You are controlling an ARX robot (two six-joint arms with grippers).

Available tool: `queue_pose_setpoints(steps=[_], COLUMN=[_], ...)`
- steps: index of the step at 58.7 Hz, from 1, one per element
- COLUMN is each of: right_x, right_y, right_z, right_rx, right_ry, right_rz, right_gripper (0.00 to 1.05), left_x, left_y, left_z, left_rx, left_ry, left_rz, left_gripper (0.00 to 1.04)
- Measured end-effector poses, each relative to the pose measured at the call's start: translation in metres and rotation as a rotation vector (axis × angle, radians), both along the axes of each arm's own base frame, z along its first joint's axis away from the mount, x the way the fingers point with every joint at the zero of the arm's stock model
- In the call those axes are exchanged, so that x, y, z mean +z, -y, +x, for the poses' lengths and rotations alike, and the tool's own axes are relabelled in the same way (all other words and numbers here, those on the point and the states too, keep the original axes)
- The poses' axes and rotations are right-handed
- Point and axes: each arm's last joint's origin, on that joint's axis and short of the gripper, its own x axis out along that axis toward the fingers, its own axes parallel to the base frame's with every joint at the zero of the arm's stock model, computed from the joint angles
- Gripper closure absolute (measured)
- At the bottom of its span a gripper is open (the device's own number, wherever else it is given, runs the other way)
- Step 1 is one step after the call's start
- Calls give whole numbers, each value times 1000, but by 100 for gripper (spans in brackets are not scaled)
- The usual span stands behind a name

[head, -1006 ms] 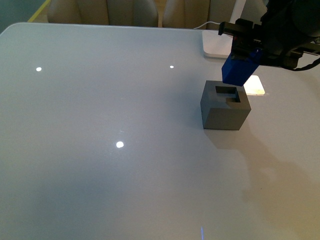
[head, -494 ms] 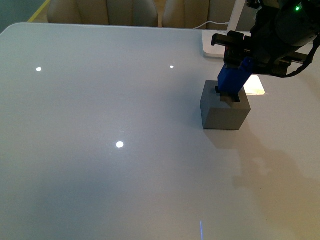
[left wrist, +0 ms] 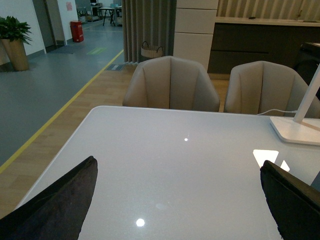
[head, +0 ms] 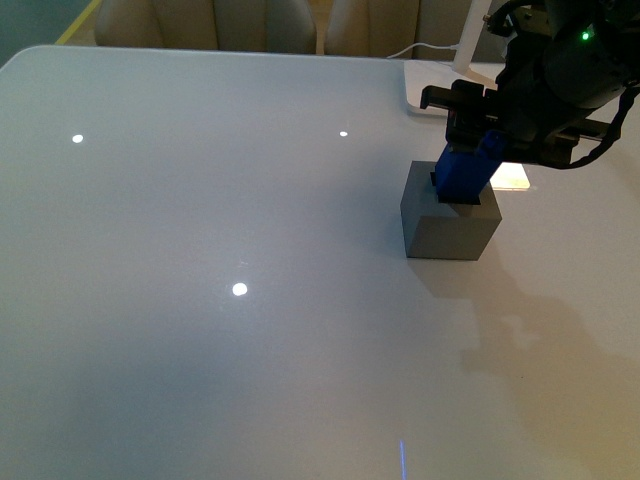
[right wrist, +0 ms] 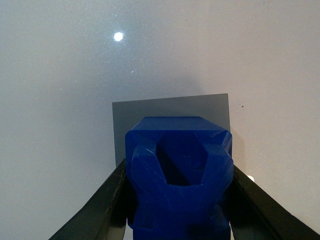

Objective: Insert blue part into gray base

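My right gripper (head: 470, 150) is shut on the blue part (head: 462, 176) and holds it tilted, its lower end inside the square hole in the top of the gray base (head: 445, 225), at the right of the white table. In the right wrist view the blue part (right wrist: 178, 177) fills the space between the two black fingers (right wrist: 95, 210), with the gray base (right wrist: 150, 110) just beyond it. My left gripper (left wrist: 180, 200) is open and empty above the table, and it does not show in the front view.
A flat white lamp foot (head: 435, 88) with a cable lies behind the gray base near the table's far edge; it also shows in the left wrist view (left wrist: 295, 131). Beige chairs (left wrist: 171, 85) stand beyond the table. Bright light spots (head: 239, 290) reflect on the tabletop.
My right gripper has moved down and slightly left with the blue part. The part hung above the gray base earlier; its lower end now sits in the hole.
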Motion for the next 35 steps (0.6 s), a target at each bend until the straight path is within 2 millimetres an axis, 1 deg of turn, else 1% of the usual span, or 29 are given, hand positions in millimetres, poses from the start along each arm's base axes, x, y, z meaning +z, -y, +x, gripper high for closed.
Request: queue_pose_setpoints(steps=[14, 27, 28, 30, 33, 35], right_x=[-4, -3, -4, -5, -7, -9], right_y=[1, 3, 3, 3, 4, 4], right_z=[-1, 0, 0, 0, 0, 0], right_rx=[6, 18, 21, 20, 19, 17], right_ry=[-40, -51, -52, -55, -60, -62], right_rz=[-6, -14, -16, -16, -18, -17], right_gripper=[60, 59, 58, 51, 44, 37], left_x=[0, 0, 0, 0, 0, 0], left_y=[0, 0, 0, 0, 0, 0], left_z=[0, 0, 0, 0, 0, 0], left_rx=[0, 0, 0, 0, 0, 0], left_ry=[0, 0, 0, 0, 0, 0], left_rz=[0, 0, 0, 0, 0, 0], left_gripper=[7, 7, 7, 7, 7, 7])
